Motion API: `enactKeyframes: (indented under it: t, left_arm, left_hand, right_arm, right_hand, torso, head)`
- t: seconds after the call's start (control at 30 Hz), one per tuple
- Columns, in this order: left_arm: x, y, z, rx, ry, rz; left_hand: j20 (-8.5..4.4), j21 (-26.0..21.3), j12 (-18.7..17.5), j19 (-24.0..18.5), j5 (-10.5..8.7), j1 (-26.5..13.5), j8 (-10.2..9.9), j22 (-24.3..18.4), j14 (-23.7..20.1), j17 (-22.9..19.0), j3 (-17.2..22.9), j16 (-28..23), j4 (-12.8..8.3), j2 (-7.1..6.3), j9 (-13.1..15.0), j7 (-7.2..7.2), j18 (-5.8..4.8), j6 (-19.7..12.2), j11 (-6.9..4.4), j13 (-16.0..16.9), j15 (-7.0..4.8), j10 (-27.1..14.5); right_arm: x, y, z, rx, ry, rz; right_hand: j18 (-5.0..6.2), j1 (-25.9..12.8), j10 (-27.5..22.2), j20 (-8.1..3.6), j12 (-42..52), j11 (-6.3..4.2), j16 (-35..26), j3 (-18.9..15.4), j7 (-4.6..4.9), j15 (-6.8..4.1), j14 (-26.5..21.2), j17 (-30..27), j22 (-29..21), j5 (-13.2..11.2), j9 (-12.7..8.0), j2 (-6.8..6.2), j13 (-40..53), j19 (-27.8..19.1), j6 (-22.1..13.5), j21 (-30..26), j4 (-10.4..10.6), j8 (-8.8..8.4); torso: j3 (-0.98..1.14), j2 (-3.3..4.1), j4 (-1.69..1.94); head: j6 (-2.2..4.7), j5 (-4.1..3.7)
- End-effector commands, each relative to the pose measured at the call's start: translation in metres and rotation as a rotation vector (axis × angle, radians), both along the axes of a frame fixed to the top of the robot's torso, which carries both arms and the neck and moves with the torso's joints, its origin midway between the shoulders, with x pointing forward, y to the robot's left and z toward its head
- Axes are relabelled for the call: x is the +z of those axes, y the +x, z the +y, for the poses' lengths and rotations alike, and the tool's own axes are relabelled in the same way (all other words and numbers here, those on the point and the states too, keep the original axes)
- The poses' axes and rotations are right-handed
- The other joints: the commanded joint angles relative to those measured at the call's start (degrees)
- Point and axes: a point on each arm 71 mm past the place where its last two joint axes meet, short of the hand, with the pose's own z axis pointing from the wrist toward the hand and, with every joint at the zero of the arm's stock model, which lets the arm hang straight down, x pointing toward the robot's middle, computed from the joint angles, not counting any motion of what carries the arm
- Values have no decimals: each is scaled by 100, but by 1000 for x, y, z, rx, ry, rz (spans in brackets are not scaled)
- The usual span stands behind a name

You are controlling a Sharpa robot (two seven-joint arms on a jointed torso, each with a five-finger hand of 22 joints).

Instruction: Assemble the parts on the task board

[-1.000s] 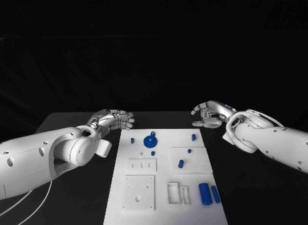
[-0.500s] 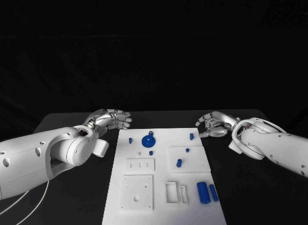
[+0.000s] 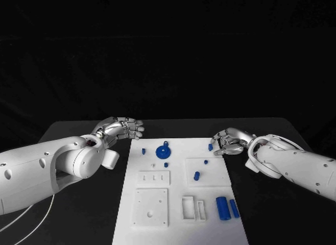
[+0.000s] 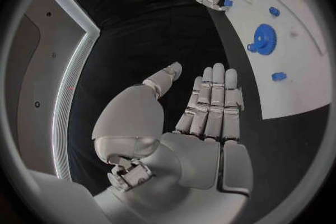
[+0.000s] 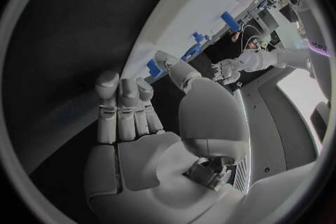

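Note:
The white task board [image 3: 212, 232] lies lengthwise in the middle of the table. A blue gear [image 3: 164, 151] sits near its far end, with small blue pegs [image 3: 144, 151] around it. Two blue cylinders [image 3: 222, 208] lie side by side at the near right. My right hand [image 3: 228, 140] hovers at the board's far right edge, right beside a blue peg [image 3: 210, 147]. Its fingers [image 5: 122, 106] are curled, the thumb stands apart, and it holds nothing. My left hand [image 3: 122, 128] hangs off the board's far left corner, fingers [image 4: 213, 101] extended and nothing in them.
White raised blocks are fixed on the board: one with slots [image 3: 154, 178], a square plate [image 3: 152, 206] and two narrow frames [image 3: 193, 209]. Black table [image 3: 286, 214] lies on both sides of the board. My white forearms reach in from either side.
My right hand has come down and inward to the board's far right edge, ending next to the blue peg. The left hand has barely moved.

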Motion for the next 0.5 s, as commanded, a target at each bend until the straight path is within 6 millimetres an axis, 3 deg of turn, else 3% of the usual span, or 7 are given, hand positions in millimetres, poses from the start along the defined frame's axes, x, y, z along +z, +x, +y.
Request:
enactKeyframes:
  t: [0.03, 0.3, 0.5]
  left_arm:
    - [1, 0, -2, -22, -7, -11]
    - [1, -1, -2, -25, -8, -10]
    - [1, -1, -1, -23, -7, -9]
  left_hand:
    - [2, 21, 16, -54, 0, -37, -40, 97, 26, 6, 18, -26, 14, 0, 9, 76, 110, 29, -3, 3, -12, 19]
    - [2, 21, 15, -55, 0, -36, -42, 97, 25, 6, 19, -27, 12, 2, 11, 76, 109, 27, -2, 2, -12, 17]
    - [2, 21, 15, -55, -1, -36, -43, 97, 25, 6, 20, -27, 12, 3, 11, 77, 109, 27, -2, 1, -12, 17]
  right_arm:
    - [0, 1, 3, 6, 28, 1]
    - [-5, 2, 6, 0, 26, 14]
    - [-10, 2, 6, -9, 24, 20]
  right_hand:
    - [573, -24, -29, 34, -1, -12, -6, -36, 5, 2, -11, 10, 61, -21, -8, 87, -6, 0, -45, -31, 3, -9]
    - [573, -78, -7, 28, 18, -8, 8, -42, 10, 5, 18, 24, 63, -35, -12, 176, -12, 33, -32, -25, 25, 0]
    - [573, -38, 10, 12, 37, -8, 12, 52, 10, 5, 40, 42, 68, -285, -12, 265, -23, 55, 44, -28, 9, 39]
  torso:
    - [3, 4, 13]
    - [-7, -4, 3]
    - [-9, -2, 10]
  head:
    - [-13, 28]
    - [-18, 50]
    - [-23, 45]
